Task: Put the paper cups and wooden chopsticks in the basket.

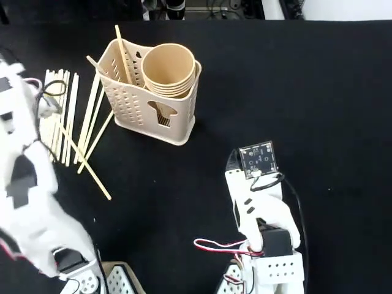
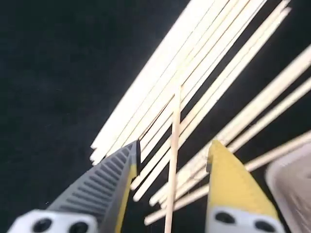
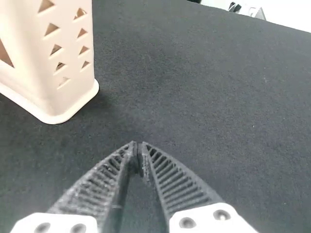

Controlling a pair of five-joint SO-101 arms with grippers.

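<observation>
A robotics lab bench: black-clothed table (image 1: 318,92) carrying wired robot arms (image 1: 260,214).

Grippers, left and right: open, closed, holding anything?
Left gripper: open, one chopstick between its fingers, not clamped.
Right gripper: closed, empty.

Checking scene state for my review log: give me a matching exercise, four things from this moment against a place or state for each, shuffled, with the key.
Things:
1. paper cups
2. loose wooden chopsticks
3. left gripper
4. right gripper

Places or states:
A. shut, over bare table near the basket
B. stacked inside the basket
C. open, just above the chopsticks
D. lying on the table beside the basket

Pairs: 1-B; 2-D; 3-C; 4-A
</observation>
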